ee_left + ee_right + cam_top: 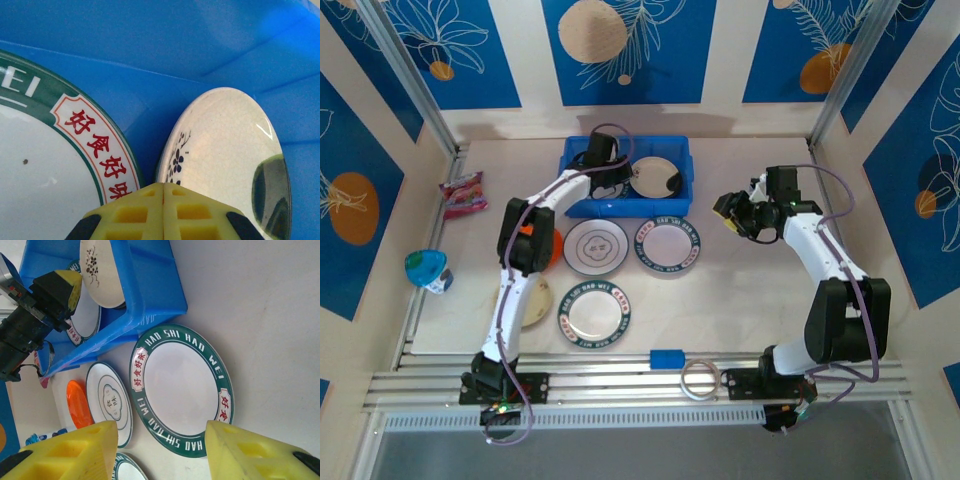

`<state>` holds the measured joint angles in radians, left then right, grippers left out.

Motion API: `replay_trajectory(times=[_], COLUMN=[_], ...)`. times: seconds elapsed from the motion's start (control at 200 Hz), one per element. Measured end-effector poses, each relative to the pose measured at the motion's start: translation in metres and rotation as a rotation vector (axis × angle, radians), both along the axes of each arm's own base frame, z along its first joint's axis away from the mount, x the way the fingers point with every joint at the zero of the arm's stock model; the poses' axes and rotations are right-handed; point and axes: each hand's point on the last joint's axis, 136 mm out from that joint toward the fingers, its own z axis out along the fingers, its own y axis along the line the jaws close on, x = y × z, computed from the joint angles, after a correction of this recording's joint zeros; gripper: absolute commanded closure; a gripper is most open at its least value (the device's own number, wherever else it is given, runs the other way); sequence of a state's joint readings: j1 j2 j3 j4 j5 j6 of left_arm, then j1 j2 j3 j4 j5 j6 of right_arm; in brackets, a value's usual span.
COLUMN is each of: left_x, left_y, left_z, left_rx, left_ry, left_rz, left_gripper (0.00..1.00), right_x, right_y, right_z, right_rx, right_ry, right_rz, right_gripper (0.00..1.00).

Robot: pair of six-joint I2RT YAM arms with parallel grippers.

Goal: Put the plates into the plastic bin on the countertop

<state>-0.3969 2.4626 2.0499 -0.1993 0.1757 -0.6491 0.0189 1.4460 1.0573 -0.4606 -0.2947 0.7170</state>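
Note:
The blue plastic bin [572, 158] stands at the back of the countertop [740, 300]. My left gripper [603, 165] is inside it, shut with the rim of a cream plate with a dark flower between its yellow fingers [145, 210]. Just beyond its tips lies a green-rimmed plate [45, 165], also in the bin. On the counter in front of the bin sit a line-drawing plate [596, 246], two green-rimmed plates [669, 245] [594, 310] and an orange plate [552, 250]. My right gripper [735, 215] hangs open to the right of them, above the bare counter.
A pink snack packet [462, 193] and a teal object [428, 270] lie at the left edge. A small blue block [667, 357] and a tape ring [700, 380] sit by the metal rail [620, 385]. Blue patterned walls enclose the back and sides.

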Motion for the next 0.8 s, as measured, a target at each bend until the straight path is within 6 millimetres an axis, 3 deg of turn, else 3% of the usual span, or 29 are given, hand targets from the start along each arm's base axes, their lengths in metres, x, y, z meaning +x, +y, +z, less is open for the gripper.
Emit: replay_trajectory(times=[0.505,0.675,0.8], left_x=[-0.003,-0.003,-0.003], left_y=[-0.007,-0.008,-0.006], left_z=[-0.013,-0.012,-0.012], left_rx=[-0.006,-0.006,0.007], left_ry=[0.019,0.020,0.017], left_rz=[-0.017,-0.016,-0.013], left_gripper=[0.94,0.86,0.72], right_x=[0.000,0.000,0.000], right_y=[0.000,0.000,0.000], right_z=[-0.005,-0.004,-0.004], right_rx=[0.000,0.000,-0.002], right_ry=[0.016,0.014,0.012], right_rz=[0.002,0.001,0.005], right_gripper=[0.50,0.52,0.54])
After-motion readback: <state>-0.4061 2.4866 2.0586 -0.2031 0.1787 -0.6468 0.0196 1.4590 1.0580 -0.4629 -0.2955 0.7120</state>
